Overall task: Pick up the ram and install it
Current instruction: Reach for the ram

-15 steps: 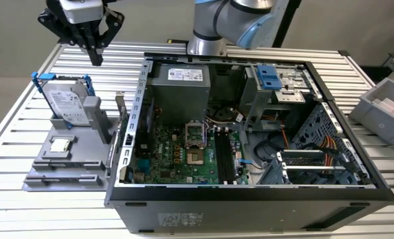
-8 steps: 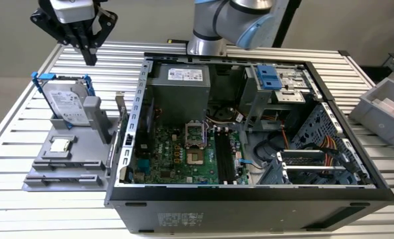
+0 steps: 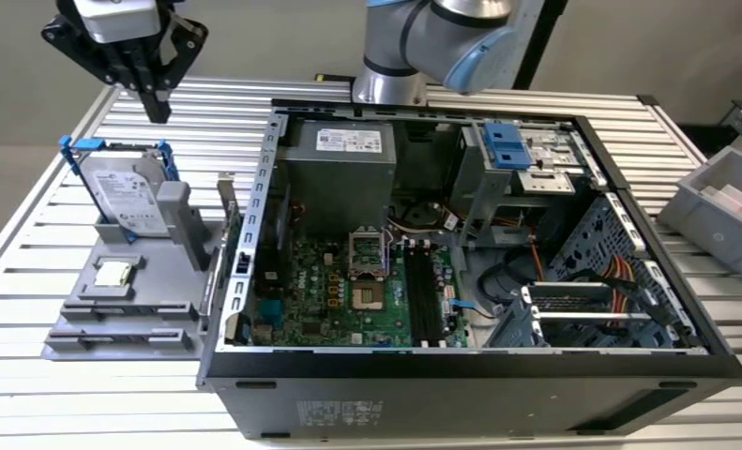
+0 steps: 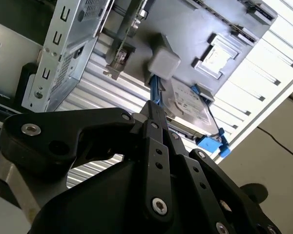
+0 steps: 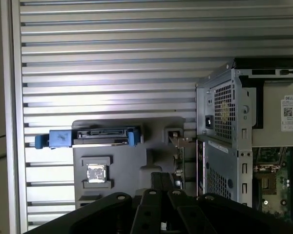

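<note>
My gripper [image 3: 157, 111] hangs high over the slatted table at the exterior view's far left, beyond the grey fixture [image 3: 120, 309]. Its black fingers [image 4: 155, 127] are pressed together with nothing between them. A thin narrow strip standing on edge in the fixture, close to the case wall, looks like an expansion card; the first wrist view shows that card [image 5: 179, 158] just ahead of the gripper [image 5: 161, 176]. Inside the open computer case [image 3: 471, 375], the long black slots [image 3: 421, 295] lie on the green motherboard.
The fixture also holds a silver hard drive in a blue frame [image 3: 127, 192] and a small square chip [image 3: 116, 274]. A grey bin [image 3: 727, 211] with an orange part stands at the exterior view's right. The arm's base [image 3: 389, 84] rises behind the case.
</note>
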Available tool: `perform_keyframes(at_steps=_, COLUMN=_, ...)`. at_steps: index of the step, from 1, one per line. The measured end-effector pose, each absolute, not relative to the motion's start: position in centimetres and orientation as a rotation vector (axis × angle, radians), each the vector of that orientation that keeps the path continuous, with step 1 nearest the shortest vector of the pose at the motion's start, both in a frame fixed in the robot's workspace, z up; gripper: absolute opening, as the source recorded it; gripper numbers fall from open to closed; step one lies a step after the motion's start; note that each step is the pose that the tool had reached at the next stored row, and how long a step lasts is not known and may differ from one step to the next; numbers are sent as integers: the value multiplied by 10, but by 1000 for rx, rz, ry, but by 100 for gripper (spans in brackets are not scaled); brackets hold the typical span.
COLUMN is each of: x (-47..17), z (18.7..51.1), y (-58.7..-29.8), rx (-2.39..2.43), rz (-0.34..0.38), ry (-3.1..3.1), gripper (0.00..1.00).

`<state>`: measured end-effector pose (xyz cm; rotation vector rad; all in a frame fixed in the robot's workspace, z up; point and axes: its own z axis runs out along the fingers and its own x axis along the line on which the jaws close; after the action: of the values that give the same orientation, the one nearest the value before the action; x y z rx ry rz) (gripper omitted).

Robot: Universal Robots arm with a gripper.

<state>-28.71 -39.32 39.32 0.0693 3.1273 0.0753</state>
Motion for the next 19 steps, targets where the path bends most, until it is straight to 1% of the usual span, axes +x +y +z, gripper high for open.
perform_keyframes(at_steps=19, x=-313, z=393, y=-393, rx=68, rz=75, ry=3129, gripper=0)
